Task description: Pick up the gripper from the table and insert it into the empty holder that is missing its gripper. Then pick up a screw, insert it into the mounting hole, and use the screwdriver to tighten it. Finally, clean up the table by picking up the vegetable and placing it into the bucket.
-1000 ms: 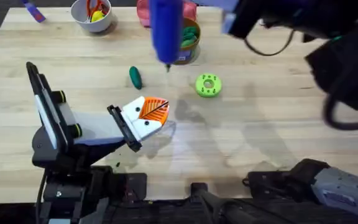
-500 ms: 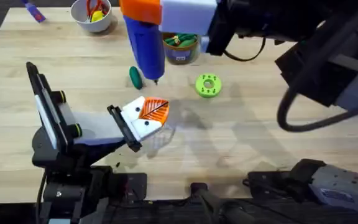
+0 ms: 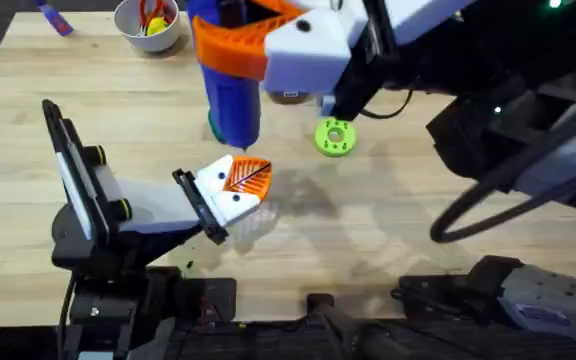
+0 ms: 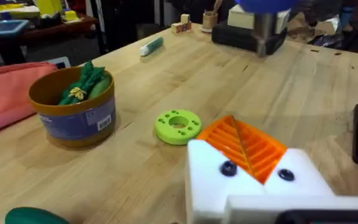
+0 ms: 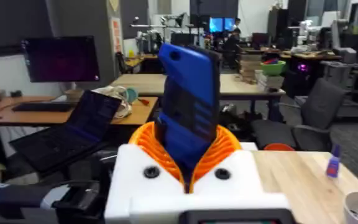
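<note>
1. Counts, overhead view: two hands, one blue screwdriver, one round green disc, one white bowl at the upper left of the frame, all over one wooden desk
2. Right hand, top centre of the frame: white body with orange ribbed pads closed around the screwdriver, which hangs upright with its lower end above the desk, just over the left hand's tip
3. Screwdriver, right wrist view: a blue pen-shaped body with a darker panel on its face, gripped between the two orange pads; its thin tip cannot be made out in this view
4. Left hand, centre-left of the overhead frame: white mount carrying orange ribbed fingers that lie together with nothing between them
5. Left wrist view adds two dark round holes in the white mount face, one being the mounting hole, below the orange ribbed gripper
6. Left wrist view also shows the orange-brown bucket with a blue label band at the left of the frame, holding green toy produce; in the overhead view it is largely hidden behind the right hand
7. The dark green vegetable lies on the desk at the lower left corner of the left wrist frame, apart from the bucket
</note>
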### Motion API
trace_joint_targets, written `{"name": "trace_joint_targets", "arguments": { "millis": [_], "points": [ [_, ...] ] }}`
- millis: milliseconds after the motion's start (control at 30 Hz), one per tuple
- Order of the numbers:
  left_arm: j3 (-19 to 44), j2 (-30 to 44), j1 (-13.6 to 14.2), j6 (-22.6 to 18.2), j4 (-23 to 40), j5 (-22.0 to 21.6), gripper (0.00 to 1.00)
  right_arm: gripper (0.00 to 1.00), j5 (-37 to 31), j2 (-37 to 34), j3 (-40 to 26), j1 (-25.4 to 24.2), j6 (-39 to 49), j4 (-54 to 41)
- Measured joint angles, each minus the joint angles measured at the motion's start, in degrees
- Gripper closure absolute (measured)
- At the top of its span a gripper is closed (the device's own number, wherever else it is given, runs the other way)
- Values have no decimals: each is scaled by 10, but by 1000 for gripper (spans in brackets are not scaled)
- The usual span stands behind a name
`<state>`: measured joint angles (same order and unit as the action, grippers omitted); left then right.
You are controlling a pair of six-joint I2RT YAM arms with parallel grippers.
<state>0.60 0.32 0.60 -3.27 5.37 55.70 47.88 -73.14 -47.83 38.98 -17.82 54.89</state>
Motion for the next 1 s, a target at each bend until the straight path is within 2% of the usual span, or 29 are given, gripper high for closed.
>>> {"name": "trace_joint_targets", "arguments": {
  "millis": [367, 733, 1000],
  "points": [
    [0, 0, 0, 0, 0, 0, 981, 976, 0, -38, 0, 19, -22, 4],
    [0, 0, 0, 0, 0, 0, 981, 976, 0, -40, 0, 41, -28, 21],
    [0, 0, 0, 0, 0, 0, 981, 976, 23, -40, 0, 47, 9, 21]
  ]
}}
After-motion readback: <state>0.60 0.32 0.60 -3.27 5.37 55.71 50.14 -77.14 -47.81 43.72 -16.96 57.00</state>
